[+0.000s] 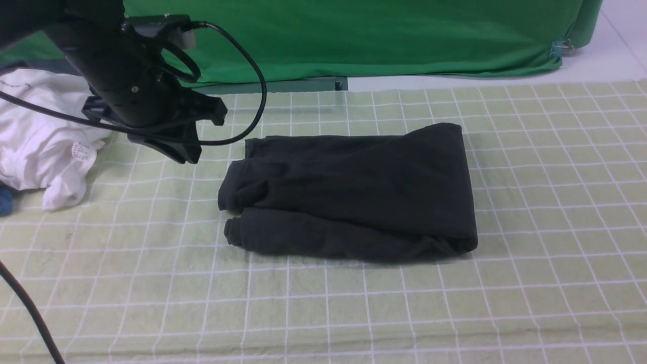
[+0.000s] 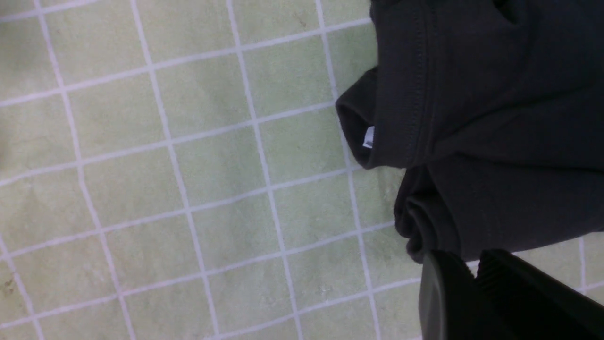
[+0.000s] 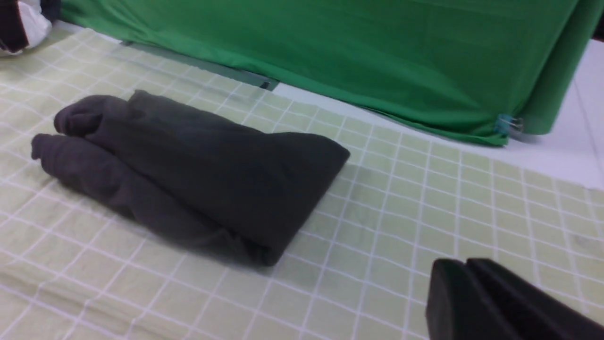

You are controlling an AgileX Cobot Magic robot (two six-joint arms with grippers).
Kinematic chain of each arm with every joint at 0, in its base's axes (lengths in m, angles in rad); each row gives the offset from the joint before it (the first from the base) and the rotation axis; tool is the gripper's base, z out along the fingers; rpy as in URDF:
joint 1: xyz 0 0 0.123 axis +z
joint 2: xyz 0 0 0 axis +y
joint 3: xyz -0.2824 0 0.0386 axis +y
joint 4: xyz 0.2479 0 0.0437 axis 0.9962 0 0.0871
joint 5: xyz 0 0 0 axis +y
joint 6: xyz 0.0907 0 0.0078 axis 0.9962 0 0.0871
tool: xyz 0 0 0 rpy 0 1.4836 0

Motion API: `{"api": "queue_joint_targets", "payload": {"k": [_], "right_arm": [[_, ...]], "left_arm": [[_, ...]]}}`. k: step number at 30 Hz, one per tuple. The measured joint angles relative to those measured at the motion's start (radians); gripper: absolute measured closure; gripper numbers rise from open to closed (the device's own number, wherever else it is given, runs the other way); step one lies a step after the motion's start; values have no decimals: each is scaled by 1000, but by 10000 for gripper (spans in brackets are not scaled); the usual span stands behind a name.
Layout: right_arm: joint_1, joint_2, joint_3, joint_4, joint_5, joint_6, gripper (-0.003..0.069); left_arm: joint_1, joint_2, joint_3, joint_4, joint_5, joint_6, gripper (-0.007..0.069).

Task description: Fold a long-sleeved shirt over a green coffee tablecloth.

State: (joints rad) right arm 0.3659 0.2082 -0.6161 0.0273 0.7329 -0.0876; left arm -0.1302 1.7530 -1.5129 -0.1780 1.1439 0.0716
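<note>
The long-sleeved shirt (image 1: 354, 197) is black and lies folded into a thick rectangle in the middle of the green coffee tablecloth (image 1: 151, 283), with its rolled sleeve ends pointing left. My left gripper (image 1: 184, 154) hangs above the cloth just left of the shirt's far left corner, apart from it. In the left wrist view its fingers stand together over the tablecloth (image 2: 188, 189), my left gripper (image 2: 474, 264) holding nothing, close beside the shirt (image 2: 495, 94). My right gripper (image 3: 465, 264) is shut and empty, off to the right of the shirt (image 3: 203, 179); it does not show in the front view.
A crumpled white garment (image 1: 40, 141) lies at the cloth's left edge. A plain deep-green backdrop (image 1: 379, 35) hangs along the back, clipped at its right end (image 1: 557, 49). A black cable (image 1: 30, 313) crosses the front left corner.
</note>
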Motion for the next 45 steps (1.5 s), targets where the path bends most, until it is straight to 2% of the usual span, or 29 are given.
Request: {"api": "queue_joint_targets", "payload": {"k": [6,10,19,30,38,45], "right_arm": [[0,-4,205,4,-295,2,612],[0,-6,265,6,-384,2,594],[0,-6,308,8,-414,2,571],[0,-6,308,8,-418,3,538],[-10,-11,308,8,-419,3,516],[-147,-78,375,8,-430,4,496]], "left_arm": [[0,0,0,-20,-24,18,541],[0,0,0,-6,-24,43,541],[0,0,0,-5,-40,61,541],[0,0,0,-6,-147,62,536],[0,0,0,-7,-149,62,536],[0,0,0,-9,-149,62,536]]}}
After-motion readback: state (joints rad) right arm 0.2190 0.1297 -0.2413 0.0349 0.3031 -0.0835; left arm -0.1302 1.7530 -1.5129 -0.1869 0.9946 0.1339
